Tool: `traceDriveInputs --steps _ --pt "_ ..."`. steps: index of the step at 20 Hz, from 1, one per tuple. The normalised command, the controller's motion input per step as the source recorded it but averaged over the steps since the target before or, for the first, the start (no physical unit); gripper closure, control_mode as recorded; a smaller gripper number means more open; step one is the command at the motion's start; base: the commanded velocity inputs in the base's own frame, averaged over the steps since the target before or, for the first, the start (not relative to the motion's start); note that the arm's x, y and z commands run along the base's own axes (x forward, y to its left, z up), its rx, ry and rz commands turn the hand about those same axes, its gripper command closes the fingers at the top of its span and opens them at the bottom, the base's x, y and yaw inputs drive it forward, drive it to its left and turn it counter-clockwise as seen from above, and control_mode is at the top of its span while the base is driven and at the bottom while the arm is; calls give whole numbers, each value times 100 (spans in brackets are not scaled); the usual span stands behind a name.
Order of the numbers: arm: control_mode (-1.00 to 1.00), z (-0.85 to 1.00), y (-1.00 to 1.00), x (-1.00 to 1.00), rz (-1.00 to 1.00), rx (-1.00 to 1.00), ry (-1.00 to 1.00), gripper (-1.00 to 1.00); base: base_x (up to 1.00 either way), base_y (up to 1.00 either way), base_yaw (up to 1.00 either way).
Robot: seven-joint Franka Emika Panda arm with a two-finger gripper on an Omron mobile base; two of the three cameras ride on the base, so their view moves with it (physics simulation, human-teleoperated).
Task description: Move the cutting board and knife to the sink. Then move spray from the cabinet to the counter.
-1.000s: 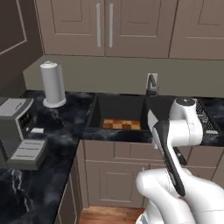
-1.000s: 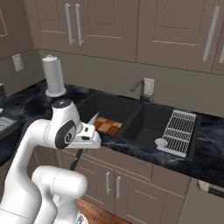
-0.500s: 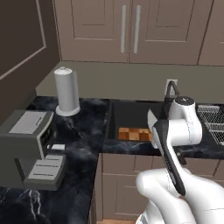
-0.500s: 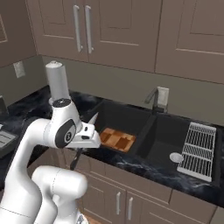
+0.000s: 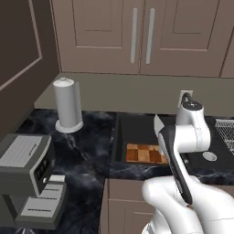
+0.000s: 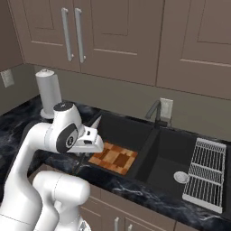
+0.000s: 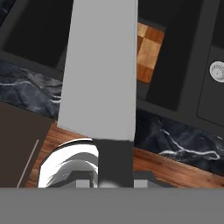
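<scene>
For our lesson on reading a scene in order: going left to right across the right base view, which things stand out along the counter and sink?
Paper-towel roll → cutting board → faucet → round drain → white wire rack.

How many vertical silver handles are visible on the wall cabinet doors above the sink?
2. The left handle and the right handle hang side by side on neighbouring wall cabinet doors, up and to the left of the sink. Others may lie outside the pictures.

Arm folded low, tool (image 6: 90, 140) clamped (wrist angled down)
</scene>
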Motion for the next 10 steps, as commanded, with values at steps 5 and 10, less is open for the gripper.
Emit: traceDriveInputs --steps 5,10 --pt "100 0 0 0 0 0 0 100 42 0 -3" --pt "100 0 0 0 0 0 0 100 30 2 -1"
